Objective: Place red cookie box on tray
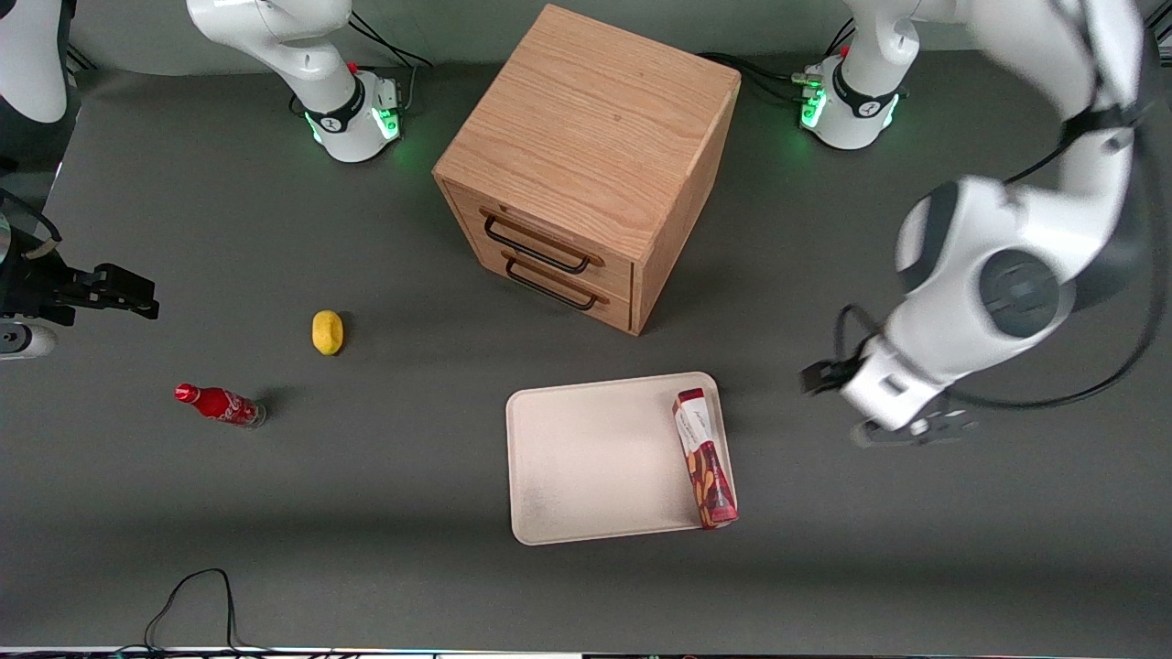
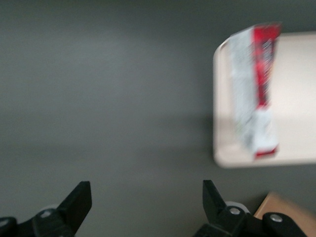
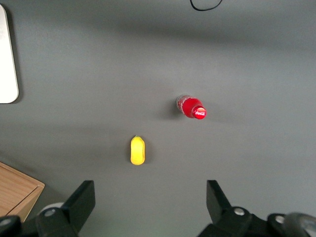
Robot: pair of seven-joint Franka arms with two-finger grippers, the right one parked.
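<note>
While the red cookie box (image 1: 705,459) lies along the tray (image 1: 586,458) edge toward the working arm's end of the desk (image 1: 366,513), the gripper (image 2: 146,202) hangs above bare desk beside the tray, its 2 fingers (image 2: 76,202) spread apart, empty.

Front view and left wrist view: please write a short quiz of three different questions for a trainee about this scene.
1. True or false: the long dark-red cardboard cookie box lies along one edge of the flat cream-white tray.
2. Multiple choice: the left arm's gripper is
A) shut on the box
B) open, over bare table beside the tray
C) inside a drawer
3. Fill in: the small yellow lemon-shaped object and the small red cola bottle lie toward the ______ arm's end of the table.

Key: 1 true; 2 B; 3 parked
</note>
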